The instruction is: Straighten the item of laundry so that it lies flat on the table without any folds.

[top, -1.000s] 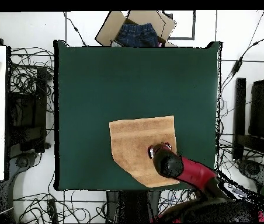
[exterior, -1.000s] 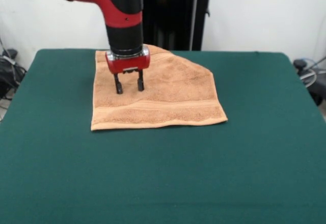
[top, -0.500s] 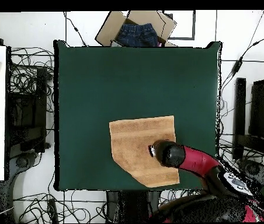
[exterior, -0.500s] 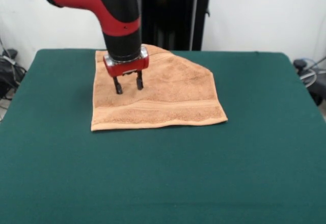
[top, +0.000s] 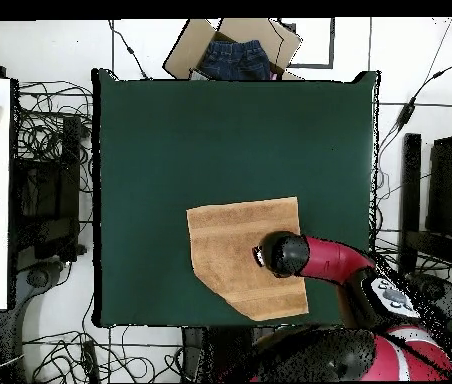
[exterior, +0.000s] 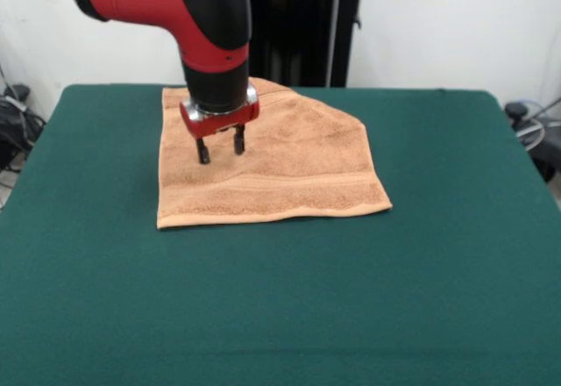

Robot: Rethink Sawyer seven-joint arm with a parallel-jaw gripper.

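Red and black arm [exterior: 188, 9] reaching down, wrist vertical, gripper [exterior: 220, 150] fingers [exterior: 203, 152] spread, pointing downward

Open gripper [exterior: 220, 150] over towel [exterior: 280, 162]

cardboard box [top: 232, 45] holding jeans [top: 232, 60], perhaps, cables [top: 55, 140]

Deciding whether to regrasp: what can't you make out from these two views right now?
- Overhead view: the gripper and part of the towel are hidden under the arm.
- Front view: whether the fingertips touch the towel or hover is unclear.
- Front view: the towel's far edge behind the arm is hidden.
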